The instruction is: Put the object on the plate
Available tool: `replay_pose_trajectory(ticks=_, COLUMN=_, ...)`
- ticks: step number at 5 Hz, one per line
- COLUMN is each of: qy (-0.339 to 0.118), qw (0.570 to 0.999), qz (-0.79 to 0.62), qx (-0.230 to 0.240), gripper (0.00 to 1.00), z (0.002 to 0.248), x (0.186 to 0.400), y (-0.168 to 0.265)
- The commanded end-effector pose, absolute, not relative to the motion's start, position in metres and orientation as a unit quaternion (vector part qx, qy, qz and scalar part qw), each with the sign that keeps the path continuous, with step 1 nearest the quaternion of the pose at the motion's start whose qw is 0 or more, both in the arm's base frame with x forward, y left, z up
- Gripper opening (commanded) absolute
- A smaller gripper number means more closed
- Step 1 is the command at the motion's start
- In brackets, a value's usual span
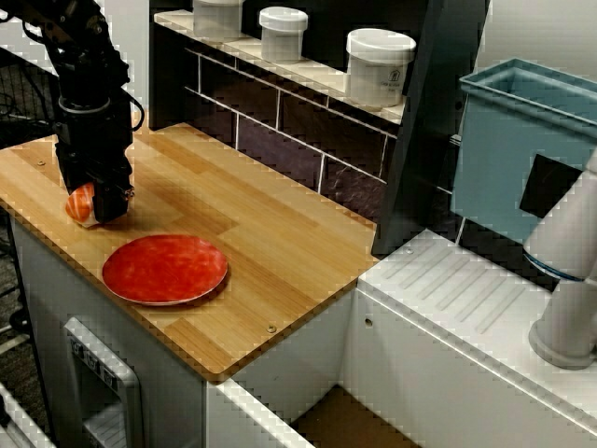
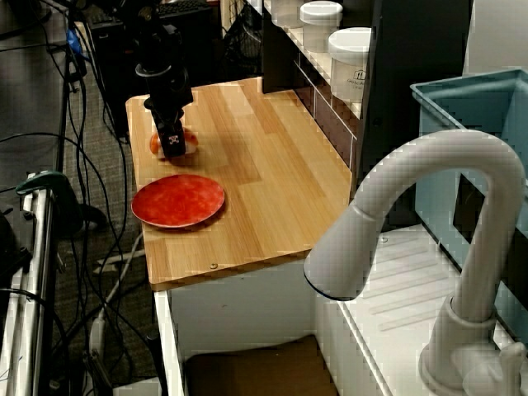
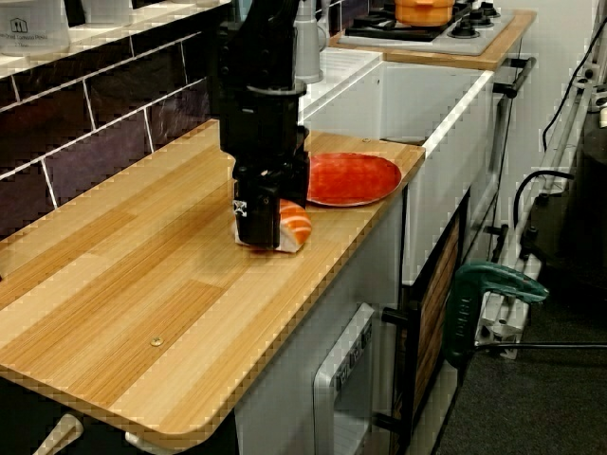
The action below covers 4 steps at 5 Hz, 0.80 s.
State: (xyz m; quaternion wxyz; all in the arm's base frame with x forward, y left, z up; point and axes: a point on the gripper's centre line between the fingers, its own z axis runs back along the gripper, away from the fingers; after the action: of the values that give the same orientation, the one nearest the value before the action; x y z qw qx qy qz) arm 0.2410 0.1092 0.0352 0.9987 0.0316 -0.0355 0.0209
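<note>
One tool (image 3: 268, 223) under my control sits low on the wooden surface (image 3: 142, 284), its fingers pinching the sushi (image 3: 294, 226) from both sides; the red plate (image 3: 353, 178) lies just beyond it, apart.

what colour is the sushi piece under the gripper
Orange top with pale stripes over a white base; the salmon nigiri shows best in the view from the counter's end.

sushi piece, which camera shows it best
The low view along the counter's front edge: the sushi shows its striped orange top and white base beside the gripper. In the high view facing the tiled wall only an orange sliver peeks out; the view behind the faucet shows it small and mostly blocked.
</note>
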Motion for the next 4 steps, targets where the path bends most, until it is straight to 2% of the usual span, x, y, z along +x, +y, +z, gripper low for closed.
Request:
replay_pose_trajectory(ticks=1, qy=-0.089, qw=0.996, qz=-0.02, qx=0.01, gripper=0.0, z=0.102, x=0.235, y=0.106)
replay_pose_trajectory(ticks=3, qy=-0.122, qw=0.99, qz=-0.068, qx=-0.009, gripper=0.0, z=0.128, x=0.22, y=0.078)
replay_pose_trajectory(ticks=4, qy=-0.139, qw=0.987, qz=-0.076, qx=-0.015, gripper=0.0, z=0.126, x=0.216, y=0.059)
